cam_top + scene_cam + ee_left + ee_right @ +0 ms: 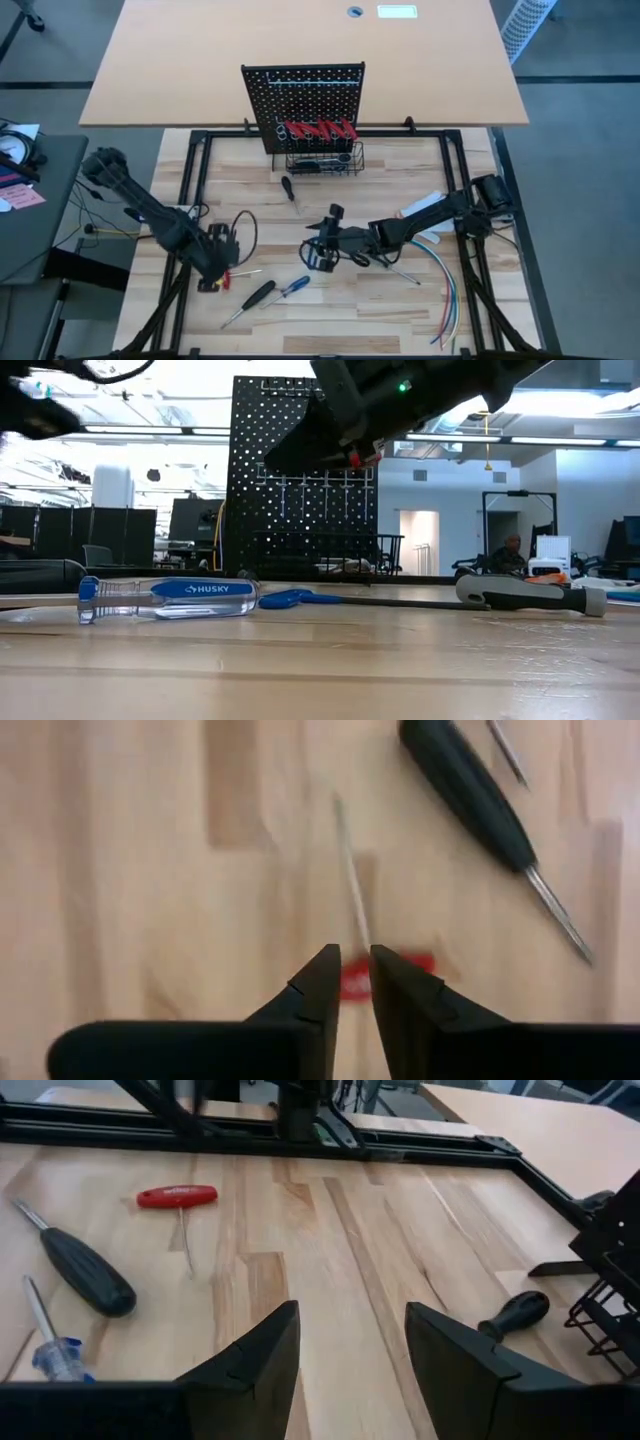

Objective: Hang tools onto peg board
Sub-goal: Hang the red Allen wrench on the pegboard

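**Left gripper narrows over the red T-handle**

Down on the table, the red tool (388, 975) lies crosswise just beyond the left gripper (347, 982), its handle half hidden behind the fingertips (318, 982) and blurred. Its thin shaft (352, 880) runs straight away from the gripper, long axis in line with the reach. Jaws narrow, a slim gap between them; whether they touch the handle can't be told.

Off to one side a black screwdriver (478, 795) lies diagonally, tip trailing outward, cut off at the picture edge. Bare wood lies on the other side.

The right gripper (322, 252) hovers mid-table, fingers (262, 1342) wide, holding nothing, open planks ahead. Another black-handled driver (517, 1314) lies near the basket (324, 160), which is cropped in the wrist view. The peg board (304, 95) stands well beyond both grippers, red tools (320, 130) hanging on it.
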Tool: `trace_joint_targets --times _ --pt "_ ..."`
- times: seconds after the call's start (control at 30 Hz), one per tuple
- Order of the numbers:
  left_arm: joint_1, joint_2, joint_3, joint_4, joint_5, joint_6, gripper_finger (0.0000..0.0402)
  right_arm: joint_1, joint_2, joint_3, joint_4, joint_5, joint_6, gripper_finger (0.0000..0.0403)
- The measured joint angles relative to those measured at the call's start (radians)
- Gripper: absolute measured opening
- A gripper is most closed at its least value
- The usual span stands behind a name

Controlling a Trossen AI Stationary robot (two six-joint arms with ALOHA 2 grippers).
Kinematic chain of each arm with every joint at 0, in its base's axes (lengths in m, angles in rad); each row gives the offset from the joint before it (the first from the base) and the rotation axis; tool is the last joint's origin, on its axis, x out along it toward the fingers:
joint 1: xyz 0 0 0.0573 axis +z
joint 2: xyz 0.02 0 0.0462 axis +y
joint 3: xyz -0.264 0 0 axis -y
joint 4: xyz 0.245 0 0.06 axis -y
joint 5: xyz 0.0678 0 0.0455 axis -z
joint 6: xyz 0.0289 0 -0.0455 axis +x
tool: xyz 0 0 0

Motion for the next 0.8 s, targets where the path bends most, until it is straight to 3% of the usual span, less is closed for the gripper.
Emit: trace_joint_targets --times 0.2,0.33,0.47,0.8 --pt "-0.071 0.139 0.0 0.033 0.139 -0.109 0.0013 -0.022 0.0 0.0 -0.002 -0.002 -0.006 0.0187" --pt "-0.066 0.222 0.0 0.133 0.153 -0.1 0.0002 -0.037 0.0 0.0 -0.007 -0.002 -0.007 0.0187" --pt "-0.016 0.287 -0.002 0.109 0.233 -0.075 0.0001 -0.037 0.0 0.0 -0.035 -0.003 -0.005 0.0187" --pt "0.056 0.312 -0.094 0.129 0.269 -0.008 0.0 -0.006 0.0 0.0 -0.04 -0.004 -0.005 0.0187"
